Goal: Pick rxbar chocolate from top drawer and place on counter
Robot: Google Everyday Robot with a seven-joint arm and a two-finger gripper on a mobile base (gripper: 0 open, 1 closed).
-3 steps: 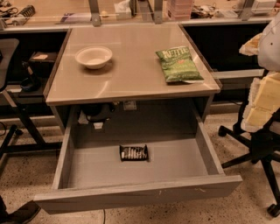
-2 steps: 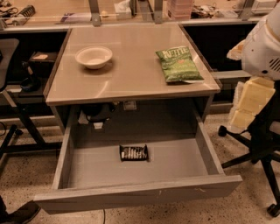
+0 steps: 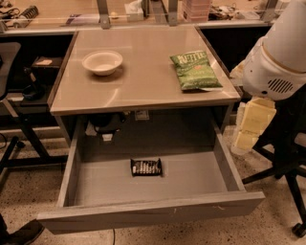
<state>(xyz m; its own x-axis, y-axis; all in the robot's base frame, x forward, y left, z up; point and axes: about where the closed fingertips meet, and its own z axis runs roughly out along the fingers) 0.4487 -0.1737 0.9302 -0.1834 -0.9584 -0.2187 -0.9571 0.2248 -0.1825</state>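
The rxbar chocolate (image 3: 146, 167), a small black wrapper with white lettering, lies flat near the middle of the floor of the open top drawer (image 3: 148, 217). The drawer is pulled out under the beige-grey counter (image 3: 143, 76). My white arm comes in from the upper right. My gripper (image 3: 252, 125), with its cream-coloured parts, hangs to the right of the drawer, outside its right wall and below the counter's right edge. It is well apart from the bar and holds nothing that I can see.
A white bowl (image 3: 102, 61) stands at the counter's left and a green chip bag (image 3: 194, 71) lies at its right. A cluttered bench (image 3: 143, 14) with metal posts runs behind. A black chair base (image 3: 287, 177) stands at the right and another chair (image 3: 9, 95) at the left.
My arm has swung in from the right edge, towards the counter's right side and lower. The bar, bowl, chip bag and drawer have not moved.
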